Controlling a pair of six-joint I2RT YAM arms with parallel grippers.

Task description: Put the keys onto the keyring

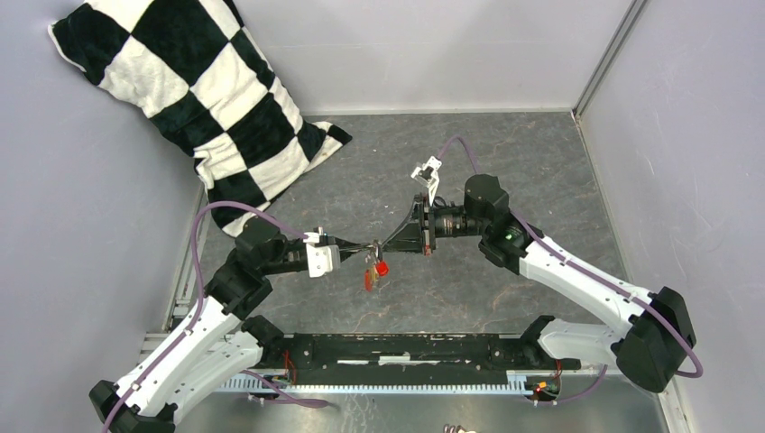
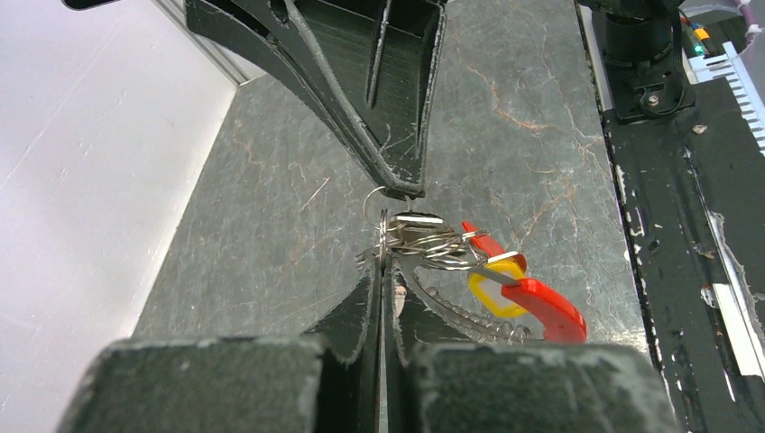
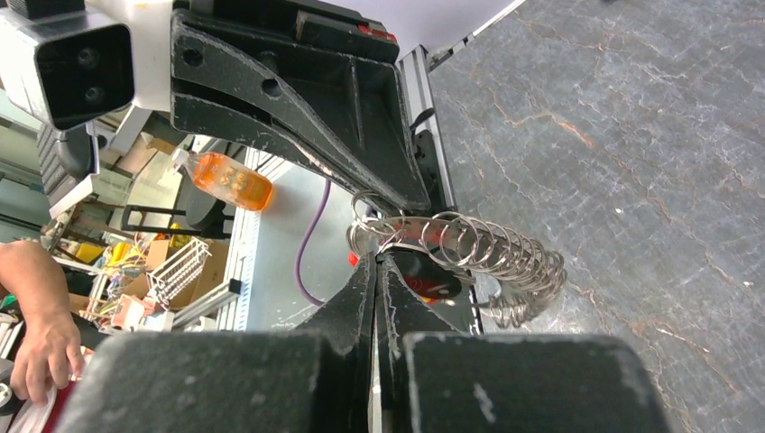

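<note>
Both grippers meet tip to tip above the middle of the table. My left gripper (image 1: 368, 247) is shut on the thin wire keyring (image 2: 384, 236), seen edge on between its fingertips. My right gripper (image 1: 382, 244) is shut on the same bunch of wire loops (image 3: 386, 236). A springy coil of wire trails from the bunch. A red-headed key (image 2: 546, 309) and a yellow-headed key (image 2: 494, 289) hang from the bunch; they show as a red spot (image 1: 382, 268) in the top view. A black-headed key (image 3: 431, 275) hangs just past my right fingertips.
A black-and-white checkered pillow (image 1: 207, 99) leans in the back left corner. Grey walls close the table on three sides. The black base rail (image 1: 406, 350) runs along the near edge. Beyond the table edge are an orange bottle (image 3: 230, 180) and a person's hand (image 3: 41, 347).
</note>
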